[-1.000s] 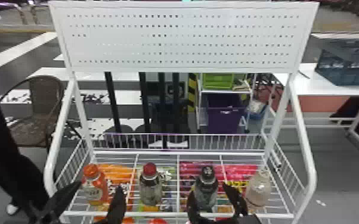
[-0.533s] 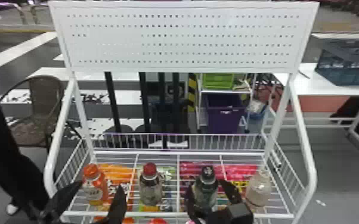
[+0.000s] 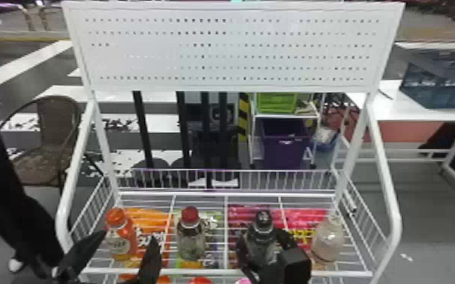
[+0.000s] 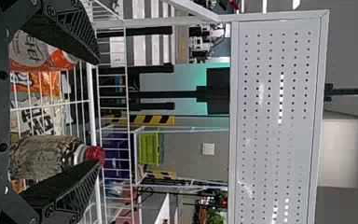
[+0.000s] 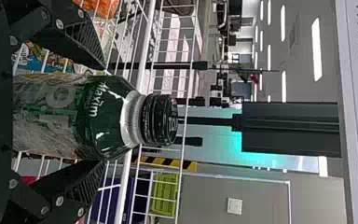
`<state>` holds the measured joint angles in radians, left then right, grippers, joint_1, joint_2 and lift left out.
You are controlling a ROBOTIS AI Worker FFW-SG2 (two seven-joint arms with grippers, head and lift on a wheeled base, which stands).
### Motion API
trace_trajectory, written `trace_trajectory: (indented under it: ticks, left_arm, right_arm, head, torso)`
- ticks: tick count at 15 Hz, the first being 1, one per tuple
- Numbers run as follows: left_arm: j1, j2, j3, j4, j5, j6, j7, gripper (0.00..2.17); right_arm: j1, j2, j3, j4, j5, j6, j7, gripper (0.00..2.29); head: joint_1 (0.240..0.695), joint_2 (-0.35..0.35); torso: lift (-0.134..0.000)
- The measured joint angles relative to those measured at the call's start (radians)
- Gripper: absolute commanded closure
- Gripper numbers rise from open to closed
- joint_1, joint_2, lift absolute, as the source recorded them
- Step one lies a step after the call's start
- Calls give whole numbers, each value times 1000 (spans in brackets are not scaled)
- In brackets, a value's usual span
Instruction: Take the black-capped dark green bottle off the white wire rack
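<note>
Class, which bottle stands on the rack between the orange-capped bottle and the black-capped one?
The head view shows it: the red-capped bottle stands between the orange-capped bottle and the black-capped bottle.

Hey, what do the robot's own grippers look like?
The left gripper is black, with two tapered fingers ribbed along their sides. The right gripper is black too, with round silver bolts and a boxy black housing beside it.
</note>
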<state>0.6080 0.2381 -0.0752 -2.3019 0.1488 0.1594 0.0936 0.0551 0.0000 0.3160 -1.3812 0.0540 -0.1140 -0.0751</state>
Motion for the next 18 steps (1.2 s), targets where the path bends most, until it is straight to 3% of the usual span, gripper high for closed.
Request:
trace_trajectory:
  ticks: [1, 2, 8, 10, 13, 15, 18]
  left_arm:
    - [0, 1, 0, 0, 0, 1, 0, 144]
    - [-1, 1, 0, -2, 0, 2, 0, 144]
    - [3, 2, 0, -10, 0, 6, 1, 144]
    - [5, 1, -1, -11, 0, 6, 1, 144]
    - [6, 0, -5, -15, -1, 6, 4, 144]
    - [6, 0, -5, -18, -2, 3, 6, 144]
    - [5, 1, -4, -18, -3, 3, 6, 144]
  right_arm:
    - [0, 0, 0, -5, -3, 17, 0, 1099]
    - [3, 0, 0, -16, -5, 34, 0, 1278]
    - [105, -20, -3, -211, -4, 55, -3, 1291]
    - [177, -45, -9, -348, -11, 86, -5, 1291]
    - [300, -107, -36, -591, -16, 225, 9, 1291]
    - [405, -143, -92, -751, -19, 308, 12, 1291]
    - [576, -172, -209, -907, -64, 264, 14, 1291]
  head:
    - [499, 0]
    - [499, 0]
    - [499, 0]
    - [499, 0]
    - [499, 0]
    - [499, 0]
    - [499, 0]
  torso:
    - [0]
    - [0]
    - [0]
    - [0]
    - [0]
    - [0]
    - [0]
